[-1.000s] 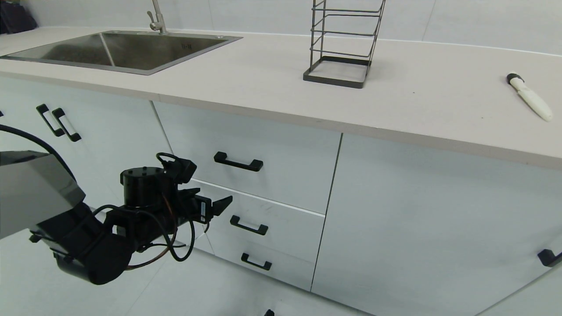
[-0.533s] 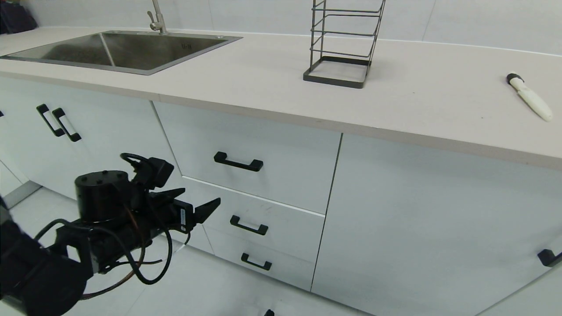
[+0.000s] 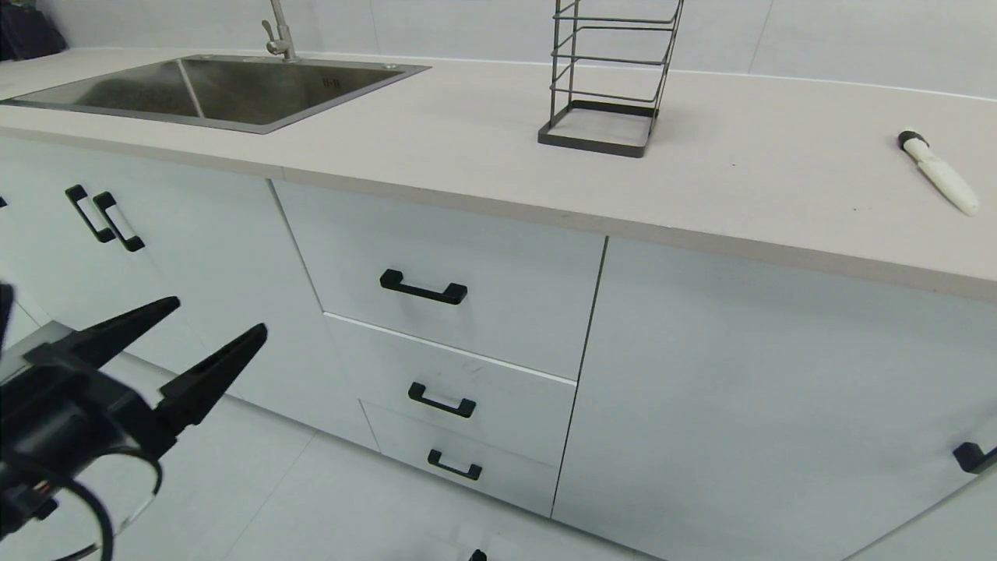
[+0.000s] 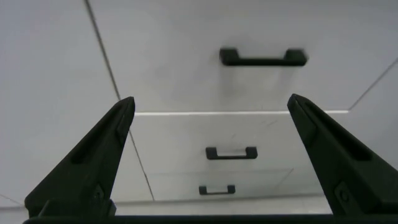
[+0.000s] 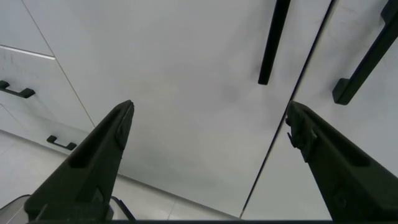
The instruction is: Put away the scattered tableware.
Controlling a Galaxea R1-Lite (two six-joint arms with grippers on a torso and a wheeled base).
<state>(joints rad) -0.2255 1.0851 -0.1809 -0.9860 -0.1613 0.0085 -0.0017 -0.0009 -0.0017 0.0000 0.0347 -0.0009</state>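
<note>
A white utensil with a black end point(image 3: 938, 171) lies on the counter point(image 3: 483, 148) at the far right. My left gripper point(image 3: 212, 319) hangs open and empty at the lower left, below counter height and well left of the drawers. From the left wrist view the left gripper point(image 4: 211, 102) faces the drawer stack, whose top handle point(image 4: 263, 58) lies ahead between the spread fingers. The right gripper point(image 5: 210, 109) is open with nothing in it, close to a white cabinet door with a vertical black handle point(image 5: 273, 40).
A black wire rack point(image 3: 607, 78) stands on the counter at the back middle. A steel sink point(image 3: 210, 82) with a tap sits at the back left. Three drawers with black handles point(image 3: 423, 288) are stacked under the counter, with cabinet doors on both sides.
My left arm has drawn back from the middle drawer, going left and closer to the head camera. Its fingers stay open. The utensil and rack have not moved.
</note>
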